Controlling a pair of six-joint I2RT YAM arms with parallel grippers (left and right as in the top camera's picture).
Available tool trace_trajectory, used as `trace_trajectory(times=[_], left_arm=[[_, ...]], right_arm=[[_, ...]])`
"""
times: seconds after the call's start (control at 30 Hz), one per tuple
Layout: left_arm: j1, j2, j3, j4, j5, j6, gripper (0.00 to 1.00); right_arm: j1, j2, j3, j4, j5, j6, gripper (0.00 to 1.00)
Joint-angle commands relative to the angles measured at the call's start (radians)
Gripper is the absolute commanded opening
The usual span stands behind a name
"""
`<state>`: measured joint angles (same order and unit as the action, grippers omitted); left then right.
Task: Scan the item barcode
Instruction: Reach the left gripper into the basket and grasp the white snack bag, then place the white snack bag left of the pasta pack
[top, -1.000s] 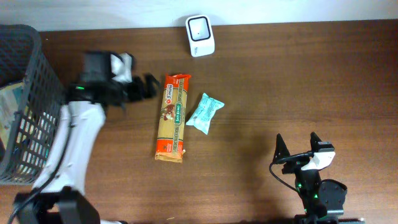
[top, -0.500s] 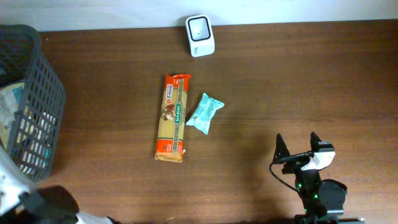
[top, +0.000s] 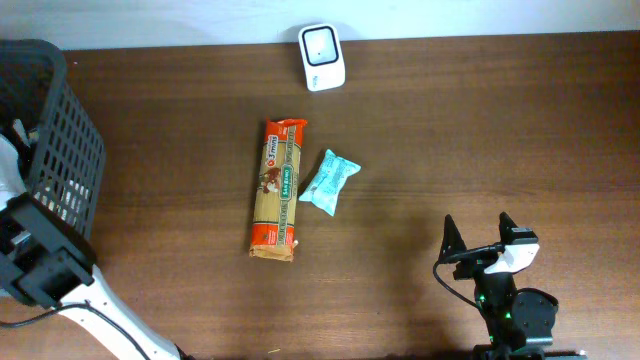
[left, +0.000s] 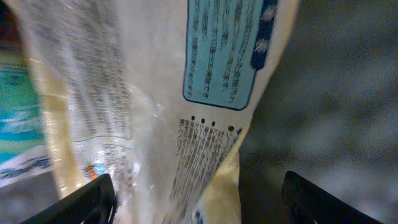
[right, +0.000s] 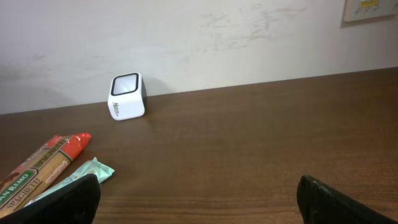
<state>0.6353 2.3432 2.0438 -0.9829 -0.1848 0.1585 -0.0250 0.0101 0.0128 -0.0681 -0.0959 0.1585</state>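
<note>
Inside the dark mesh basket (top: 75, 140) at the left edge of the desk (top: 480, 120), a translucent white packet (left: 155, 93) fills the left wrist view. It bears a pale blue label (left: 230, 50) and lines of fine black print. The packet lies directly ahead of the left claw (left: 199, 186) and runs down between its two fingers. The fingers stand wide apart. A dark gap separates the packet from the finger on the right of that view, while the other finger sits just beside the packet's edge. Nothing is clamped. A teal-printed wrapper (left: 15, 106) shows at the left of the same view, partly blurred.

From overhead, the left arm (top: 45, 265) rises from the lower left corner and bends over the basket's near rim. Its claw is hidden from that camera.

The barcode scanner (top: 322, 44), a small white block with a dark window, stands at the far edge of the desk, well apart from the basket. A long orange pasta packet (top: 277, 190) lies mid-desk. A small teal pouch (top: 328, 181) sits just beside its right side.

The right arm is folded low at the near right edge of the desk. Its right claw (top: 477, 225) is spread fully and empty, pointing across the bare wood toward the scanner (right: 127, 96).
</note>
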Motion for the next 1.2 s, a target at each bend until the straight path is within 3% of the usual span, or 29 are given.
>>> trace_trajectory(times=[0.0, 0.03, 0.07, 0.1, 0.13, 0.27, 0.4, 0.57, 0.67, 0.73, 0.87, 0.93, 1.0, 1.17], left_arm=[[0.005, 0.049, 0.001, 0.002, -0.025, 0.016, 0.70], [0.005, 0.058, 0.001, 0.002, -0.025, 0.015, 0.64], [0.005, 0.065, 0.001, 0.000, -0.025, 0.015, 0.49], [0.005, 0.069, 0.001, -0.002, -0.025, 0.015, 0.12], [0.005, 0.069, 0.002, -0.002, -0.025, 0.015, 0.00], [0.005, 0.056, 0.061, -0.055, -0.024, 0.015, 0.00], [0.005, -0.066, 0.195, -0.126, 0.018, 0.014, 0.00], [0.005, -0.346, 0.308, -0.181, 0.094, 0.012, 0.00], [-0.003, -0.579, 0.308, -0.211, 0.255, 0.011, 0.00], [-0.057, -0.702, 0.308, -0.277, 0.284, -0.018, 0.00], [-0.232, -0.738, 0.294, -0.441, 0.317, -0.037, 0.00], [-0.325, -0.729, 0.215, -0.462, 0.316, -0.037, 0.00], [-0.424, -0.726, 0.027, -0.417, 0.287, -0.063, 0.00], [-0.572, -0.726, -0.450, -0.178, 0.261, -0.140, 0.00]], right_arm=[[-0.007, -0.006, -0.007, -0.003, -0.002, 0.008, 0.99], [-0.007, -0.006, -0.007, -0.003, -0.002, 0.008, 0.99], [-0.007, -0.006, -0.007, -0.003, -0.002, 0.008, 0.99], [-0.007, -0.006, -0.007, -0.003, -0.002, 0.008, 0.99], [-0.007, -0.006, -0.007, -0.003, -0.002, 0.008, 0.99], [-0.007, -0.006, -0.007, -0.003, -0.002, 0.008, 0.99], [-0.007, -0.006, -0.007, -0.003, -0.002, 0.008, 0.99], [-0.007, -0.006, -0.007, -0.003, -0.002, 0.008, 0.99], [-0.007, -0.006, -0.007, -0.003, -0.002, 0.008, 0.99], [-0.007, -0.006, -0.007, -0.003, -0.002, 0.008, 0.99], [-0.007, -0.006, -0.007, -0.003, -0.002, 0.008, 0.99], [-0.007, -0.006, -0.007, -0.003, -0.002, 0.008, 0.99], [-0.007, -0.006, -0.007, -0.003, -0.002, 0.008, 0.99], [-0.007, -0.006, -0.007, -0.003, -0.002, 0.008, 0.99]])
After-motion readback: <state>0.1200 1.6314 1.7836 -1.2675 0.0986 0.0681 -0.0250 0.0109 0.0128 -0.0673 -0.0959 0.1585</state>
